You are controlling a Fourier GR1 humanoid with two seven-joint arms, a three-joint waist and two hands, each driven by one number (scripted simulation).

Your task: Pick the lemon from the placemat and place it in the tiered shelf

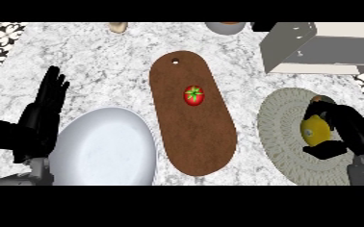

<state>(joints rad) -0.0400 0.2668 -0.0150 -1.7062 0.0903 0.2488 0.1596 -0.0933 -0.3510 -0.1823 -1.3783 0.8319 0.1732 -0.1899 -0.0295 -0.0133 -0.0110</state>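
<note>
The right hand (pixel 334 125) is curled around the lemon (pixel 315 129), fingers over its top and thumb under it, so it is grasping the fruit. The lemon lies on the round placemat (pixel 280 125), inside the hand. The shelf (pixel 313 48) stands beyond the hand, well apart from it.

I think the step now is to secure the grasp and lift. To do it well, the hand should rise straight up before it travels forward, so the lemon does not roll out. It should then approach the shelf from its open side.

The left hand (pixel 39 115) rests open, fingers up, beside the plate (pixel 107 149).
</note>
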